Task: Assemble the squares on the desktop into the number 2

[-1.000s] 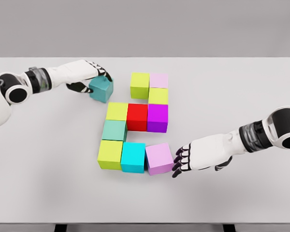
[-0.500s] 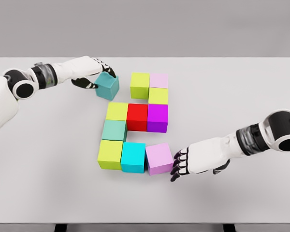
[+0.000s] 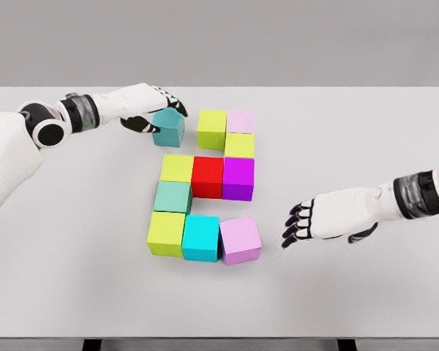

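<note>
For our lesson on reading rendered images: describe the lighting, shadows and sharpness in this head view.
Head view: even, diffuse light with no glare on the white table; only faint soft shadows under the cubes, such as the pink cube, and under the right hand; everything equally sharp, no blur; straight table edges suggest little distortion.

Simulated lab: bare white table (image 3: 366, 131), grey backdrop

Ten coloured cubes (image 3: 223, 178) lie flat on the table as an almost finished 2 (lower-right lilac cube (image 3: 240, 240) slightly skewed), a teal cube (image 3: 168, 128) just left of the top row.
</note>
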You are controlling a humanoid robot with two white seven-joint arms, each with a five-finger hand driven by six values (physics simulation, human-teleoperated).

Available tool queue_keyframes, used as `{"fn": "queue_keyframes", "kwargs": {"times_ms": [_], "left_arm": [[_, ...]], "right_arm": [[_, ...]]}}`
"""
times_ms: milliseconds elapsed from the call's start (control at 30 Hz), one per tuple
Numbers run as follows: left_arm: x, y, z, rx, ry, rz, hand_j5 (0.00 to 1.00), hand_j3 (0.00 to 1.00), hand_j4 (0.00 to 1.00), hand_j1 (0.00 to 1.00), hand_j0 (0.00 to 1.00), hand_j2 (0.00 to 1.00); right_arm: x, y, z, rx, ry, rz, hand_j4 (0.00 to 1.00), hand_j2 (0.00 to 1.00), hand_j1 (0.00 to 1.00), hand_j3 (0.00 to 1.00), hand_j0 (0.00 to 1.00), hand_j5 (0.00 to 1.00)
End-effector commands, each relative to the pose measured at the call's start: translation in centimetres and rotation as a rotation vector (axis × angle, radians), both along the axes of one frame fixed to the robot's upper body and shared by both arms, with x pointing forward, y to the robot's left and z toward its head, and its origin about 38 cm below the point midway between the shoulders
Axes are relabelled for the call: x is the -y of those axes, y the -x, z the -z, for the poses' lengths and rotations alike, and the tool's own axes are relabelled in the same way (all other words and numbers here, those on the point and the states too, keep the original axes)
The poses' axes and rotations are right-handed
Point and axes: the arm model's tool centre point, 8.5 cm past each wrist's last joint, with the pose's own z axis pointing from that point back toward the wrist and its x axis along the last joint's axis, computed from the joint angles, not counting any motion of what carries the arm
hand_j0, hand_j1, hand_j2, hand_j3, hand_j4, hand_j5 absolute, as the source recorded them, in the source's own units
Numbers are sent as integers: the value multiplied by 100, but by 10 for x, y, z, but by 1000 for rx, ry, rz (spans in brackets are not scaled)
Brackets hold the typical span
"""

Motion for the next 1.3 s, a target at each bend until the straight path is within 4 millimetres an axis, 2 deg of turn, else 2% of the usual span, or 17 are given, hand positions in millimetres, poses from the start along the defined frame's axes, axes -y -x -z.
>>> {"fn": "queue_keyframes", "kwargs": {"times_ms": [0,100,200,300,500,600,833,933,1033,1133,1267], "left_arm": [[0,-1,1,-5,8,-6,72,72,72,72,72,72],[2,-2,2,-8,10,-8,73,73,73,73,73,73],[2,-4,2,-11,11,-14,73,73,73,73,73,73],[1,-5,3,-14,10,-20,74,74,74,74,74,74],[1,-5,4,-19,8,-23,74,74,74,74,74,74],[4,-6,3,-16,12,-19,75,75,75,75,75,75],[0,-6,0,-12,19,-27,93,93,93,93,93,93],[-1,-8,-6,-3,37,-32,99,99,99,99,99,99],[-4,-8,-8,1,36,-34,100,100,100,100,100,100],[-29,-7,-11,2,31,-71,100,100,100,100,100,100],[-49,-6,-12,2,11,-103,100,100,100,100,100,100]], "right_arm": [[13,-8,-23,59,-26,48,100,100,100,100,100,100],[8,-11,-31,84,-84,50,100,100,100,100,100,100],[-11,-13,-31,88,-162,18,99,99,99,99,99,99],[-32,-11,-26,65,-195,-23,99,99,99,99,99,99],[-43,-10,-20,49,-202,-48,99,99,99,99,99,99],[-52,-4,-8,18,-199,-68,99,99,99,99,99,99],[-50,-2,0,14,-163,-74,99,99,99,99,99,99],[-54,-1,1,13,-167,-85,99,99,99,99,99,99],[-53,-1,3,19,-157,-85,99,99,99,99,99,99],[-48,-1,4,29,-143,-81,99,99,99,99,99,99],[-39,-2,3,31,-130,-62,99,99,99,99,99,99]]}}
